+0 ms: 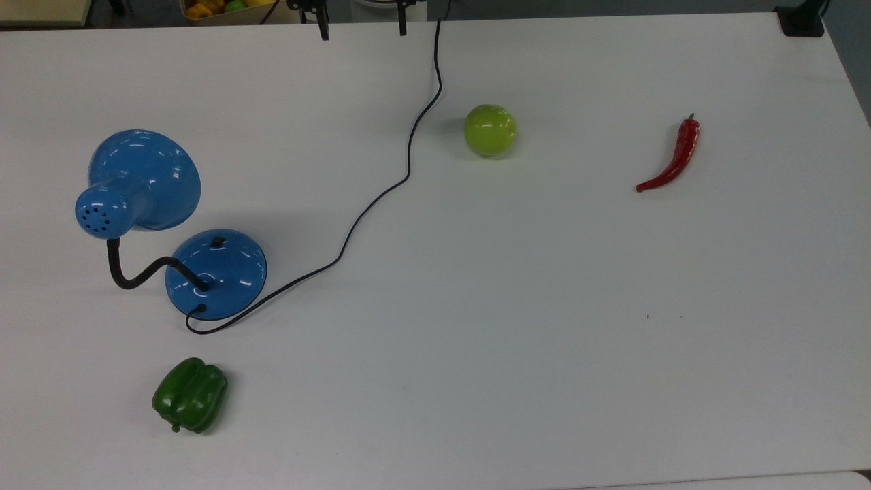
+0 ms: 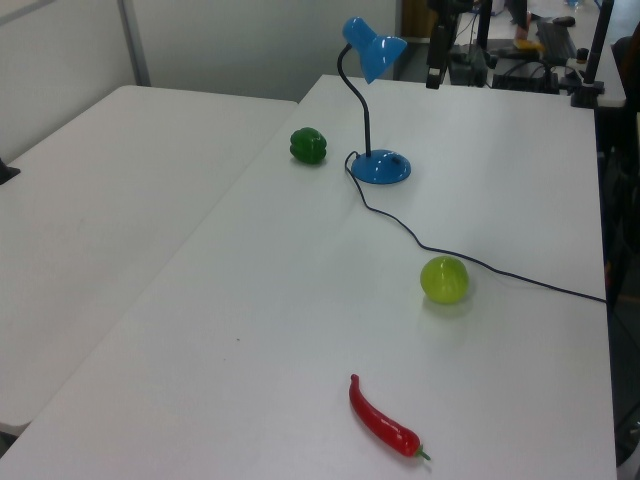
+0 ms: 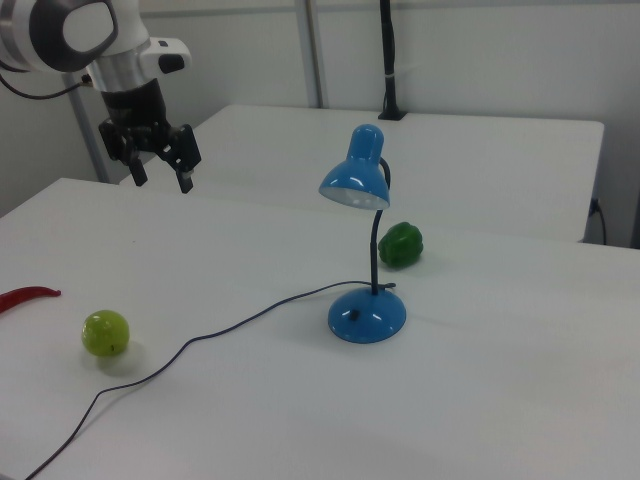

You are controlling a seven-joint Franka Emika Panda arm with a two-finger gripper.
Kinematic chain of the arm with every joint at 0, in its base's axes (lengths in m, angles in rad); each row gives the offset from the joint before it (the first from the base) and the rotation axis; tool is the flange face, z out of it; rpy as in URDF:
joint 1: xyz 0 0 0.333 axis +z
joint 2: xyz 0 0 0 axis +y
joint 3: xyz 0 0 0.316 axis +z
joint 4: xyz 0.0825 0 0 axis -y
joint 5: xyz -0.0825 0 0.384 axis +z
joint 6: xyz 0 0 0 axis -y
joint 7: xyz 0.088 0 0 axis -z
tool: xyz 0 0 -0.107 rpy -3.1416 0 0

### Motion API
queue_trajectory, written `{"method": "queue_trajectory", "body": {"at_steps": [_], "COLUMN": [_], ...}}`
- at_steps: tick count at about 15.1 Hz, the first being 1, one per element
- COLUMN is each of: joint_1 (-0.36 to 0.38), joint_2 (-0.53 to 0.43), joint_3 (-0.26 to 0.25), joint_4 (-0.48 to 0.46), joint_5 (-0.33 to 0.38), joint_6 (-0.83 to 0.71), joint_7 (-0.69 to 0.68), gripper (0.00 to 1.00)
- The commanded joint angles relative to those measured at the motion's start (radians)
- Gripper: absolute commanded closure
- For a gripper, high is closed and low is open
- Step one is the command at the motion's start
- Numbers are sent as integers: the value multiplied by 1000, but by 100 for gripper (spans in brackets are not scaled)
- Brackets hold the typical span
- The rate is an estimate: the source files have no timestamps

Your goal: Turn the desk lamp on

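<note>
We see a wide white surface [image 1: 517, 327] carrying everything. The desk lamp [image 1: 216, 272] is our landmark; it stands near the top view's left side. Its round domed base sits flat, and the black gooseneck [image 3: 377, 255] rises roughly upright from it in the right view, so the lamp's long axis is vertical. The cone shade [image 3: 354, 184] at the top tilts downward, its mouth facing the right view's lower left, out over the surface. A small black switch [image 1: 217, 241] sits on the base, on the side toward the far edge in the top view. The thin black cord [image 1: 381, 197] leaves the base and snakes away to that far edge.

The arm's tool [image 3: 158, 161] hangs in the air well apart from the lamp, toward the right view's upper left, its two fingers spread wide and holding nothing.

A green bell pepper [image 1: 190, 395] lies near the lamp's base. A green apple [image 1: 490, 130] lies past the cord from the lamp, and a red chilli [image 1: 672, 157] lies farther still.
</note>
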Motion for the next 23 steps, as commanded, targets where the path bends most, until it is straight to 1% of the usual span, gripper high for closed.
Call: {"method": "queue_trajectory", "body": {"at_steps": [1,3,4,10,14,16,18,21,23], "joint_1": [14,14,14,14,2,-21,-31,-32,-32], "joint_2": [-18,-17,-17,-20,-15,-9,-8,-2,-3], "joint_3": [-3,-3,-3,3,-6,-15,-49,-99,-138], "joint_4": [-18,-18,-18,-23,-63,-83,-129,-179,-247], "joint_5": [10,14,14,18,15,1,-4,-41,-44], "joint_6": [-13,-11,-10,-27,-14,-14,-11,8,103], "joint_7": [8,8,8,22,11,-1,-46,-86,-86], "gripper": [72,94,100,100,100,100,100,100,100]}}
